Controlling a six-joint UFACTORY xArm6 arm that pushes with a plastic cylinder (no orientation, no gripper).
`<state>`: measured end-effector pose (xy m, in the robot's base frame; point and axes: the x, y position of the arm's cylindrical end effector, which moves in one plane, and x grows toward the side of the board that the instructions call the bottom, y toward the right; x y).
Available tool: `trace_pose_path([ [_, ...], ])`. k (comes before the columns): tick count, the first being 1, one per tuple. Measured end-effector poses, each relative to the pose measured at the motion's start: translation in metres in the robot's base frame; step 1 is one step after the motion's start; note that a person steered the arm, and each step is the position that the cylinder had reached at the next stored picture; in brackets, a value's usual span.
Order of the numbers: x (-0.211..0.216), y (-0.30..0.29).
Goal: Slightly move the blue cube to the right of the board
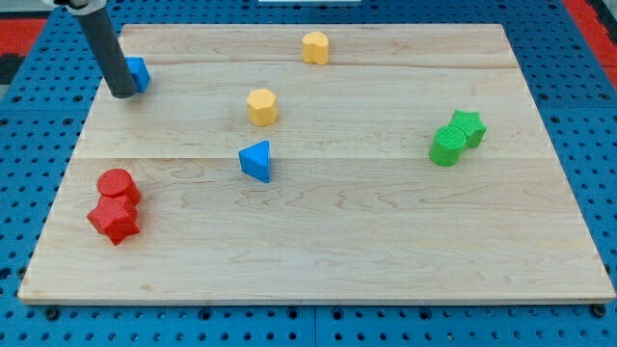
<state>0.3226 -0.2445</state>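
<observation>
The blue cube (138, 73) sits near the board's top left corner, partly hidden by my dark rod. My tip (122, 93) rests on the board just left of the cube and a little below it, touching or nearly touching its left side. A blue triangular block (256, 160) lies left of the board's middle.
A yellow block (315, 47) is at the top centre and another yellow block (261, 106) lies below it. A green star (469, 127) and a green cylinder (446, 147) touch at the right. A red cylinder (118, 184) and a red star (115, 219) touch at the lower left. The wooden board (386, 241) lies on a blue pegboard.
</observation>
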Motion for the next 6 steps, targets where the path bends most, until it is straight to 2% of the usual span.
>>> trace_pose_path([
  [1, -0.027, 0.0],
  [2, -0.032, -0.013],
  [3, -0.046, -0.057],
  [4, -0.073, -0.03],
  [6, -0.069, 0.012],
])
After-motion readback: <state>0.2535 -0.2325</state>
